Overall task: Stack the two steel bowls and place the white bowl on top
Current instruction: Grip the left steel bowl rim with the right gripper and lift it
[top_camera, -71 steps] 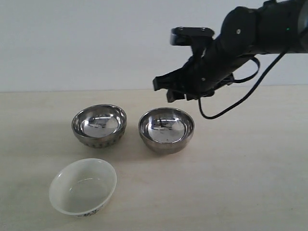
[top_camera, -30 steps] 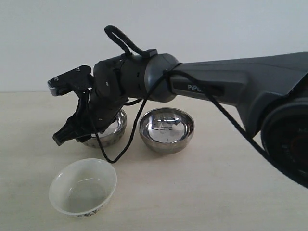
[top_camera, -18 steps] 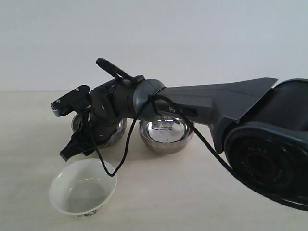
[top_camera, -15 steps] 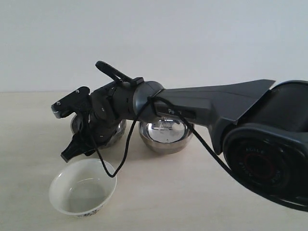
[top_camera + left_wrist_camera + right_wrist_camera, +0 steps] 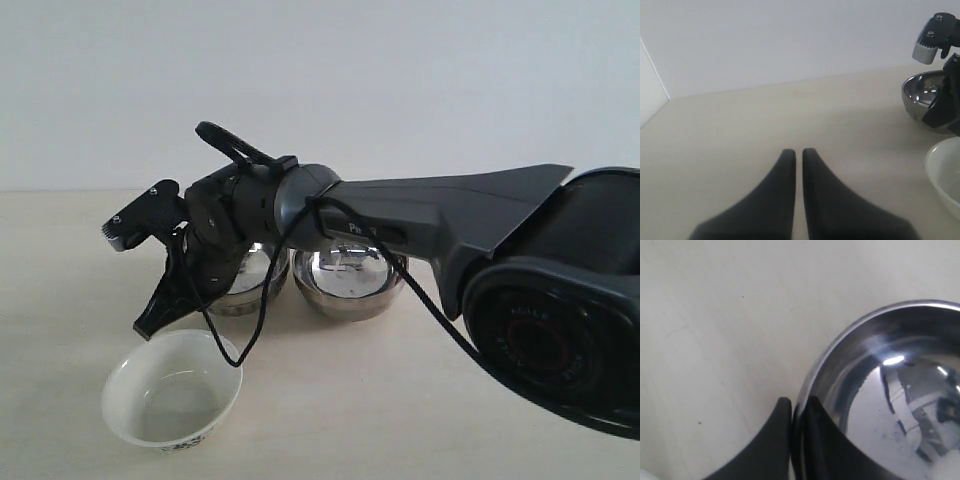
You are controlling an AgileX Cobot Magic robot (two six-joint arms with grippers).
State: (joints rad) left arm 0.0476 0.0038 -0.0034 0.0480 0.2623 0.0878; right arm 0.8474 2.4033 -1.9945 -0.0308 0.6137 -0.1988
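Note:
My right gripper point(image 5: 160, 315) point(image 5: 797, 402) reaches across the middle and is shut on the rim of the left steel bowl point(image 5: 255, 275) point(image 5: 890, 390), one finger inside the rim and one outside. That bowl sits close against the second steel bowl point(image 5: 350, 280); the arm hides its left side. The white bowl point(image 5: 172, 388) stands upright just below the gripper, nearer the front. My left gripper point(image 5: 798, 152) is shut on nothing over bare table, away from the bowls; it does not show in the exterior view.
The right arm's thick link point(image 5: 450, 225) and cable point(image 5: 255, 310) span the scene over the steel bowls. From the left wrist, the held steel bowl point(image 5: 920, 97) and the white bowl's rim point(image 5: 945, 170) lie off to one side. Light wooden table point(image 5: 420, 400), white wall behind.
The right arm swung from the far right across to the left steel bowl and took hold of its rim. That bowl has shifted right, up against the other steel bowl.

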